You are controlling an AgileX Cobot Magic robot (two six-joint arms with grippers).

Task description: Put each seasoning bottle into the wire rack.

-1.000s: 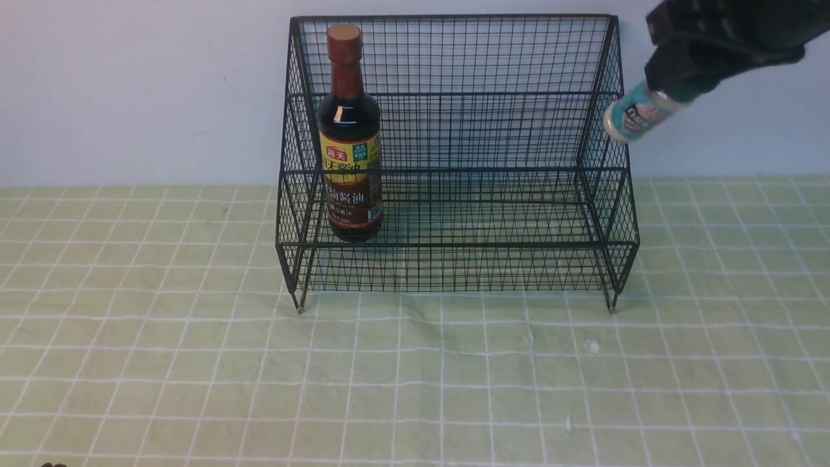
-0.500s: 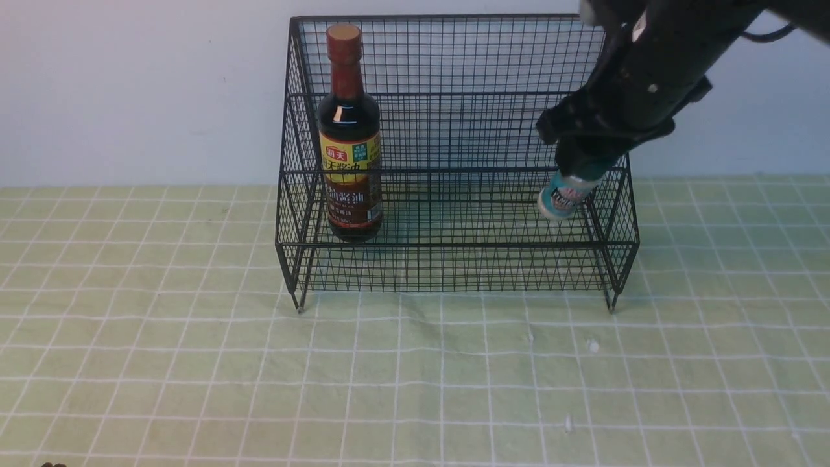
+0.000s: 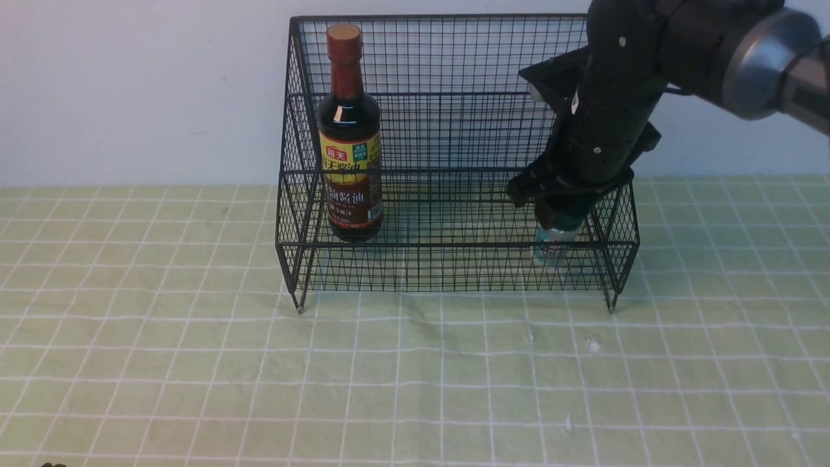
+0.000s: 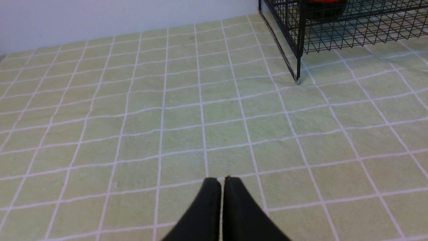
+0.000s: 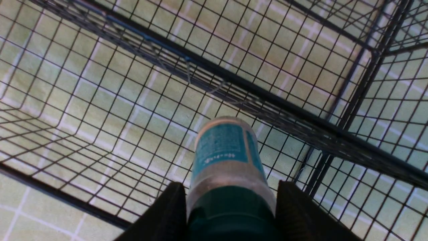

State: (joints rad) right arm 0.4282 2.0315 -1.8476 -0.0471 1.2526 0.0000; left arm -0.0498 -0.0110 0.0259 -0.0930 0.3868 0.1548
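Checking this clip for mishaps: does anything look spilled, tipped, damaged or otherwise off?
Nothing serious. The soy-sauce bottle stands upright in the wire rack, and the right gripper holds the shaker jar upright there. Only a few small white specks lie on the cloth.

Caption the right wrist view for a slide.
Right gripper holds the shaker jar by its green cap inside the wire rack.

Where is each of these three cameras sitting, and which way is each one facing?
Front: between the arms, facing the black wire-mesh rack, tall dark soy-sauce bottle; right arm shows.
Left wrist: low, over the green checked cloth; shut left gripper shows.
Right wrist: looking down the small teal-labelled shaker jar in the right gripper.
Every view shows rack and cloth.
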